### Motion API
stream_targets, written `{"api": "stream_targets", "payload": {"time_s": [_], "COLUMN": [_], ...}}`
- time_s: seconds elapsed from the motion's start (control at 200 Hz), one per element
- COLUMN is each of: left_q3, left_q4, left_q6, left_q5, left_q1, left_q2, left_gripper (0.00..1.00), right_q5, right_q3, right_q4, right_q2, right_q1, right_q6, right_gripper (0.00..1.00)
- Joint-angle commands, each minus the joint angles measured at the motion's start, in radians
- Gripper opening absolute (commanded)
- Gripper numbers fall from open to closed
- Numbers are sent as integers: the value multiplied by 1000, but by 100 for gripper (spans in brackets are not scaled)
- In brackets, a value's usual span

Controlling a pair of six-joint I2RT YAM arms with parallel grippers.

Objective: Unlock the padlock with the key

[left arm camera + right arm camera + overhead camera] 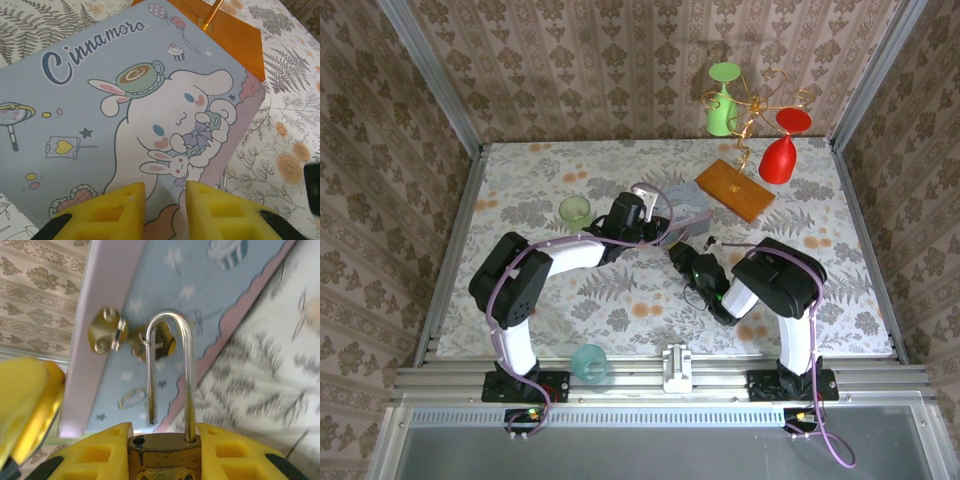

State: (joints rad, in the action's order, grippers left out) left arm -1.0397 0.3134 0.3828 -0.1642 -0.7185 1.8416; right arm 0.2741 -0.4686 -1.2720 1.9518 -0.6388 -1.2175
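The right tool [164,436] clamped the padlock [166,457], whose open shackle [188,375] hung in the hasp [159,342], so a skewed pull risked snagging it and dragging the box [210,295].

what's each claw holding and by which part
The right claw holds the padlock by its brass body, the shackle sticking out above. The left claw sits at the blue box's edge; whether it grips it cannot be told.
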Motion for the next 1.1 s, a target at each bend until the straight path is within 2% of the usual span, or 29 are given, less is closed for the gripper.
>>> {"api": "stream_targets", "payload": {"time_s": [0.0,0.115,0.305,0.44,0.59,0.67,0.77,0.945,1.095], "left_q3": [91,98,115,126,126,121,94,-12,-154], "left_q4": [-278,-270,-270,-277,-269,-271,-313,-423,-427], "left_q6": [43,44,41,34,36,35,24,-17,-40], "left_q5": [-20,-21,-17,-12,-21,-23,-26,-19,-38], "left_q1": [7,14,16,25,34,36,37,35,14], "left_q2": [82,91,64,45,50,42,-9,-152,-143], "left_gripper": [27,27,26,25,25,25,25,27,29], "right_q5": [-33,-84,-190,-266,-303,-388,-419,-391,-386], "right_q3": [-15,-2,38,20,-42,-86,-72,3,5], "right_q4": [-45,-36,-20,128,305,324,345,336,355], "right_q2": [-84,-95,-85,-145,-179,-146,-133,-155,-171], "right_q1": [37,71,187,254,260,248,215,213,226], "right_q6": [106,95,58,109,157,154,144,162,185], "right_gripper": [0,0,0,0,0,0,0,0,0]}}
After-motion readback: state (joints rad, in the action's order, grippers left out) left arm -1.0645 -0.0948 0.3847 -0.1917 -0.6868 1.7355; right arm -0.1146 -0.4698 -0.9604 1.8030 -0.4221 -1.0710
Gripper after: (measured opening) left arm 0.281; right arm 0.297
